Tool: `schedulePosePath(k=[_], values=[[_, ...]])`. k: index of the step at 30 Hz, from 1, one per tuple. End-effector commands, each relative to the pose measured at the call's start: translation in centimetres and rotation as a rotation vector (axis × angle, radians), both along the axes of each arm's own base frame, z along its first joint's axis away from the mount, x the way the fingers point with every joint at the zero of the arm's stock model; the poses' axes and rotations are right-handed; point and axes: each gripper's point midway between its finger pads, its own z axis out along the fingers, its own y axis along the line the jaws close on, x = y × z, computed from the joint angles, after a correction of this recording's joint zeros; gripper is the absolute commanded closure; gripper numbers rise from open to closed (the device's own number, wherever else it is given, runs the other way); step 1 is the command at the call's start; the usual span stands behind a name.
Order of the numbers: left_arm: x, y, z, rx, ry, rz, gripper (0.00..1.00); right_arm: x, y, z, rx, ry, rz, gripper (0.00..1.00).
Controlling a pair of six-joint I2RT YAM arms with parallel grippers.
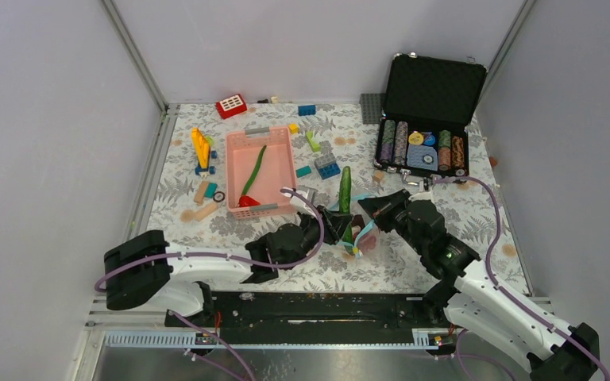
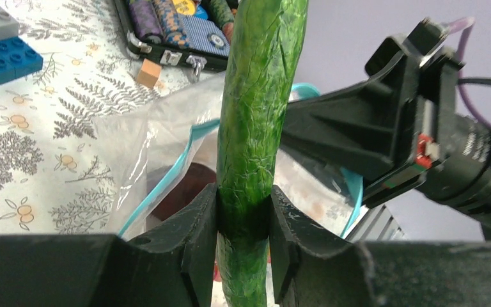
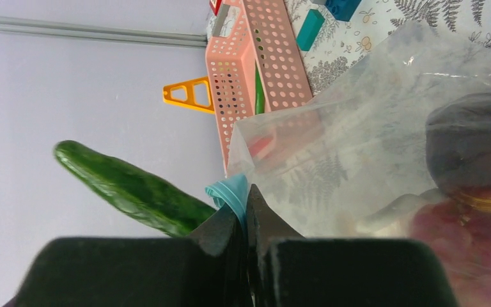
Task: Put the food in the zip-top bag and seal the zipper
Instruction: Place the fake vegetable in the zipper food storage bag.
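My left gripper (image 2: pixel 243 220) is shut on a long green cucumber (image 2: pixel 259 109) and holds it over the open mouth of the clear zip-top bag (image 2: pixel 160 147). The cucumber also shows in the top view (image 1: pixel 345 190) and the right wrist view (image 3: pixel 128 188). My right gripper (image 3: pixel 246 211) is shut on the bag's light-blue zipper (image 3: pixel 230 192) and holds the mouth up. Through the bag (image 3: pixel 358 147) I see a maroon round fruit (image 3: pixel 473 141) and a dark red grape bunch (image 3: pixel 467 243). In the top view the two grippers (image 1: pixel 335 225) (image 1: pixel 368 208) meet at the bag (image 1: pixel 364 236).
A pink slotted basket (image 1: pixel 260 171) behind my left gripper holds a green pod (image 1: pixel 256 170) and a red piece (image 1: pixel 248 201). An open poker chip case (image 1: pixel 425 119) stands at the back right. Building blocks (image 1: pixel 326 167) lie scattered on the patterned cloth.
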Motion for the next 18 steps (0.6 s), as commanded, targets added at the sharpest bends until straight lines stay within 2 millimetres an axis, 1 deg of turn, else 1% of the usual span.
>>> schedulePosePath(k=[1, 3, 5, 6, 8, 9, 11, 12, 14, 18], values=[[-0.2, -0.8, 1.5, -0.053, -0.014, 0.034, 0.89, 0.4, -0.3, 2.9, 0.108, -0.051, -0.039, 0.96], [-0.6, -1.0, 1.2, -0.045, -0.014, 0.025, 0.74, 0.3, -0.5, 3.4, 0.11, -0.062, -0.044, 0.96], [-1.2, -1.0, 1.6, -0.044, -0.027, 0.005, 0.72, 0.3, -0.8, 3.9, 0.103, -0.073, -0.051, 0.96], [-1.5, -1.1, 1.7, -0.036, -0.041, -0.01, 0.68, 0.2, -0.9, 4.1, 0.098, -0.078, -0.053, 0.96], [-2.1, -1.0, 2.3, -0.022, -0.066, -0.033, 0.55, 0.2, -1.1, 4.5, 0.096, -0.091, -0.058, 0.96], [-2.4, -0.9, 2.6, -0.015, -0.077, -0.039, 0.46, 0.2, -1.2, 4.7, 0.096, -0.098, -0.061, 0.96], [-2.6, -0.4, 3.2, -0.001, -0.079, -0.041, 0.14, 0.0, -1.4, 4.1, 0.072, -0.083, -0.063, 0.96], [-2.6, -0.1, 3.4, 0.008, -0.078, -0.037, 0.03, 0.0, -1.5, 4.2, 0.068, -0.085, -0.063, 0.96], [-2.8, 0.6, 4.3, 0.024, -0.093, -0.042, 0.01, -0.1, -1.6, 4.2, 0.06, -0.088, -0.065, 0.96], [-3.5, 1.4, 5.9, 0.085, -0.113, -0.079, 0.01, -0.1, -1.7, 4.0, 0.043, -0.092, -0.061, 0.96]])
